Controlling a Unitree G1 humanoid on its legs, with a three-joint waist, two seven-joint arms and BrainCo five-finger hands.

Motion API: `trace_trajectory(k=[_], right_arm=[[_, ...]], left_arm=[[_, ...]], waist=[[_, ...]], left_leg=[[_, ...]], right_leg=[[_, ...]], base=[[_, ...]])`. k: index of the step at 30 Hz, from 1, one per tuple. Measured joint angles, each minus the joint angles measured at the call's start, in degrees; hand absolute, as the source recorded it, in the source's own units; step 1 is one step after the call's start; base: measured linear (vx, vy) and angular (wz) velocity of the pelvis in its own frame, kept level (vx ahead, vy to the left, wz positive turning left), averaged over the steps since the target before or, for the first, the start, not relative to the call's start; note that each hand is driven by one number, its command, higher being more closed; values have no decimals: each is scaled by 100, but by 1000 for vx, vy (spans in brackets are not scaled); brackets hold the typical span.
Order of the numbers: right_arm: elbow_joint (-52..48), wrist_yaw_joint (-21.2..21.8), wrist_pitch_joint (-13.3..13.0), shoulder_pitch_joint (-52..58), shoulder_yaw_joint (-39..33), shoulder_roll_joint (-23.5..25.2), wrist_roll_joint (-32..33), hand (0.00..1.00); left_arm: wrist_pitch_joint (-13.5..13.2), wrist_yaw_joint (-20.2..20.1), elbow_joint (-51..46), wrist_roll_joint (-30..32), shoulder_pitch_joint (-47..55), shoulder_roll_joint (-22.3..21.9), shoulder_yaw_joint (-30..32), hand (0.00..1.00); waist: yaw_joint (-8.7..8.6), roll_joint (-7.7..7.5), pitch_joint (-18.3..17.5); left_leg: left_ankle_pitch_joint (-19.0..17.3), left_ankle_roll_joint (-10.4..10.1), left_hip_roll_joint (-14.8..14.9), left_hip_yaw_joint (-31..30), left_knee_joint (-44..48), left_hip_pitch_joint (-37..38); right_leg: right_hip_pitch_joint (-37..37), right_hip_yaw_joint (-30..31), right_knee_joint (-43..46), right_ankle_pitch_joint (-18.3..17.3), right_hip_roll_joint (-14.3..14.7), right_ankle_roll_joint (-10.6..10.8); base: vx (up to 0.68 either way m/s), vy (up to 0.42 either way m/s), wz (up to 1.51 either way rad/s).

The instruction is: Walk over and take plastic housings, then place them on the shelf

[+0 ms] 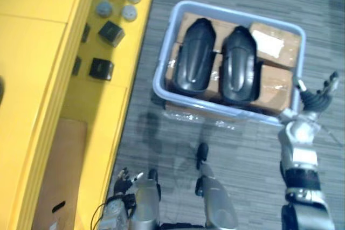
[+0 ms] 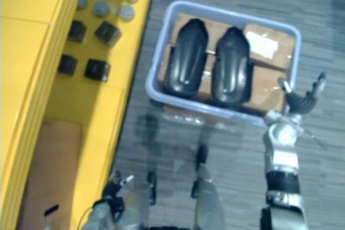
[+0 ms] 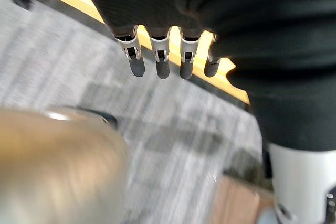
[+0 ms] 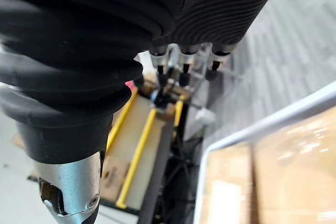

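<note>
Right hand point(image 1: 317, 96): fingers spread, relaxed, grasping nothing; just beside near right corner of pale blue bin point(image 1: 164, 57). Left hand point(image 3: 163, 69): low, near yellow shelf point(image 1: 48, 79), fingers loose, empty. Two black housings point(image 1: 194, 55) side by side in bin, atop brown boxes point(image 1: 275, 44). Bin on cardboard, right of shelf. Black cubes point(image 1: 111, 32), grey round pieces point(image 1: 103, 8) on shelf.

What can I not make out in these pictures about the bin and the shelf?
- Cardboard boxes: partly covered by the plastic housings in both eye views; their number is unclear.
- Grey round parts on the yellow shelf: too small to identify; some partly hidden by the upper board.
- Bin contents, right wrist view: blurred.
</note>
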Motion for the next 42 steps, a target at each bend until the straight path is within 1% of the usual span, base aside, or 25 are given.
trace_trajectory(k=[2,3,5,7,9,10,11,13,16,19,21,22,23,25,27,28,29,31,35,37,38,39,40,42], right_arm=[[427,9,89,-326,32,-274,11,0],[699,14,148,-541,162,-443,15,0],[1069,13,176,-779,335,-716,105,0],[1519,0,319,-1054,399,-920,120,0],[1778,-14,411,-1224,405,-966,142,0],[1939,-69,536,-1363,421,-992,215,0],[2107,-138,612,-1461,470,-1070,226,0],[2336,-143,722,-1526,497,-1178,235,0],[2547,-93,763,-1546,497,-1211,337,0],[2798,72,764,-1639,525,-1232,336,0],[2920,223,762,-1716,639,-1345,331,0],[2943,353,763,-1788,713,-1459,330,0],[2962,428,768,-1839,754,-1525,326,0],[2968,570,799,-1905,795,-1572,319,0],[3079,715,824,-1926,982,-1571,314,0],[3237,870,1018,-1927,1081,-1567,309,0],[3321,987,1059,-1931,1129,-1566,272,0],[3333,1057,1083,-1937,1131,-1566,95,0],[3333,1194,1226,-1976,1200,-1567,-37,0],[3336,1276,1283,-1983,1304,-1567,-154,0],[3336,1284,1312,-1985,1327,-1573,-232,0],[3335,1292,1340,-1998,1361,-1573,-345,0],[3335,1298,1394,-2020,1373,-1573,-470,100],[3336,1299,1468,-2055,1380,-1578,-742,100]], left_arm=[[0,0,114,-15,22,39,1,0],[1,-1,222,-61,57,53,3,0],[6,-3,320,-95,90,41,-2,0],[5,-9,380,-106,95,19,-7,0],[4,-13,425,-119,102,11,-16,0],[6,-16,433,-145,102,-2,-18,0],[2,-21,420,-152,96,-25,-26,0],[6,-57,423,-166,97,-41,-65,0],[6,-77,424,-337,107,-40,-73,0],[2,-122,422,-379,126,-40,-79,0],[3,-220,421,-386,142,-48,-86,0],[4,-317,422,-388,153,-79,-103,0],[6,-341,423,-397,155,-92,-163,0],[1,-407,420,-534,188,-90,-273,0],[6,-475,424,-592,219,-89,-297,0],[0,-519,420,-604,253,-91,-302,0],[0,-531,420,-612,282,-94,-305,0],[-5,-548,419,-627,295,-97,-309,0],[-18,-551,421,-801,306,-96,-349,0],[-33,-550,422,-822,308,-88,-371,0],[-65,-547,421,-825,308,-63,-440,0],[-96,-545,422,-827,309,-57,-456,0],[-124,-542,422,-829,314,-55,-464,0],[-138,-539,422,-833,314,-54,-466,0]], waist=[[40,55,30],[53,77,45],[37,148,83],[49,198,139],[98,213,146],[141,222,150],[156,265,172],[159,303,177],[161,305,176],[161,318,171],[165,368,187],[163,448,216],[160,496,228],[165,559,208],[166,583,215],[181,584,214],[182,585,214],[183,585,214],[184,586,213],[183,586,213],[176,586,213],[176,586,213],[176,586,213],[177,586,213]], left_leg=[[15,6,-21,-36,2,-57],[17,10,-37,-73,6,-90],[22,19,-79,-186,58,-204],[31,31,-118,-295,111,-323],[46,34,-138,-321,107,-370],[64,45,-163,-320,107,-390],[74,57,-188,-342,104,-405],[95,90,-245,-390,98,-437],[104,105,-301,-412,94,-440],[120,133,-351,-433,86,-434],[133,150,-391,-445,80,-435],[151,169,-422,-451,73,-433],[175,179,-447,-456,64,-434],[217,203,-484,-457,-18,-436],[266,194,-488,-465,-90,-431],[322,170,-485,-491,-164,-427],[357,157,-484,-498,-208,-429],[375,150,-483,-494,-224,-454],[412,136,-481,-515,-281,-460],[429,121,-488,-543,-279,-490],[436,108,-495,-577,-256,-556],[445,92,-491,-598,-248,-578],[465,66,-481,-625,-247,-638],[492,49,-476,-639,-252,-695]], right_leg=[[-21,-61,0,0,-28,0],[-46,-71,1,3,-45,5],[-69,-177,1,8,-88,12],[-106,-260,1,18,-122,25],[-140,-291,1,19,-143,26],[-170,-292,2,20,-167,27],[-172,-321,2,21,-196,27],[-178,-365,2,22,-250,28],[-176,-371,8,22,-300,28],[-178,-377,30,21,-350,29],[-181,-382,43,21,-391,29],[-199,-384,91,20,-426,29],[-205,-387,106,20,-453,29],[-259,-387,141,20,-495,30],[-295,-389,188,20,-512,29],[-308,-402,188,19,-518,29],[-327,-403,192,19,-519,29],[-379,-401,216,19,-521,28],[-386,-404,224,14,-524,30],[-396,-412,233,-15,-537,59],[-426,-422,274,-71,-553,115],[-473,-430,321,-101,-553,105],[-543,-456,375,-115,-551,91],[-600,-488,406,-118,-551,87]], base=[[-6,11,18],[5,16,13],[7,21,23],[-1,21,28],[3,12,12],[10,20,8],[11,27,9],[14,38,15],[14,42,7],[7,35,4],[-4,39,6],[-16,39,7],[-20,34,8],[-10,9,2],[-11,-6,6],[-20,-35,12],[-23,-41,8],[-31,-30,-1],[-40,-23,3],[-42,-24,10],[-34,-25,12],[-43,-38,14],[-35,-35,9],[-27,-33,9]])
